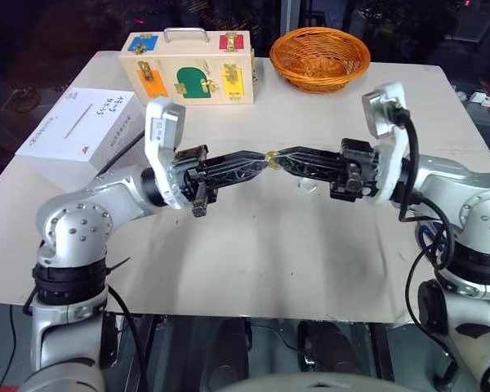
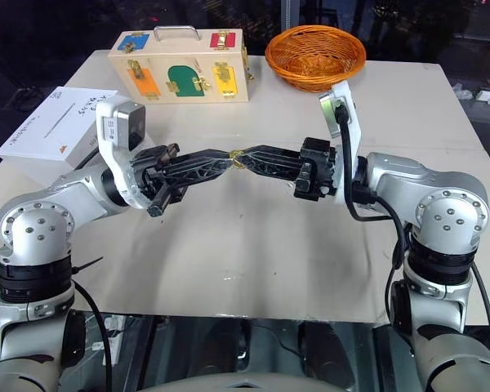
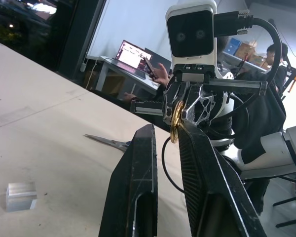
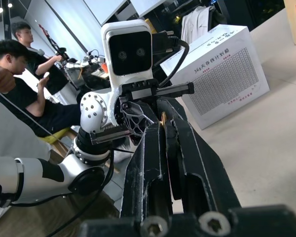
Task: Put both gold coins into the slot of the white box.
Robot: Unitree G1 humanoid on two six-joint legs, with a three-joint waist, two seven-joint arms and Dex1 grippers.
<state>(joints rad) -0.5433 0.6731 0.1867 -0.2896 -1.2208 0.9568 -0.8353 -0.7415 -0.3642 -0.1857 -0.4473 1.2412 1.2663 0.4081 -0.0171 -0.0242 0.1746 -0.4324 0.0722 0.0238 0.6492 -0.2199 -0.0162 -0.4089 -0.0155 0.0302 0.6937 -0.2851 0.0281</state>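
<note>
My two grippers meet tip to tip above the middle of the table. A small gold coin (image 1: 271, 156) sits where the tips touch. The right gripper (image 1: 278, 158) is shut on it, with the coin's edge peeking out at the tips (image 4: 163, 117). The left gripper (image 1: 264, 158) has not closed on the same coin (image 3: 175, 121), leaving a narrow gap between its fingers. The white box (image 1: 82, 126) stands at the table's far left, its thin grey slot (image 1: 80, 117) on the top face. Its grey-patterned side (image 4: 227, 74) faces the right wrist view.
A wooden case with coloured doors (image 1: 188, 69) and an orange wicker basket (image 1: 319, 57) stand along the far edge. A small clear block (image 1: 308, 187) lies under the right gripper, and scissors (image 3: 108, 142) lie on the table. People sit beyond the table in both wrist views.
</note>
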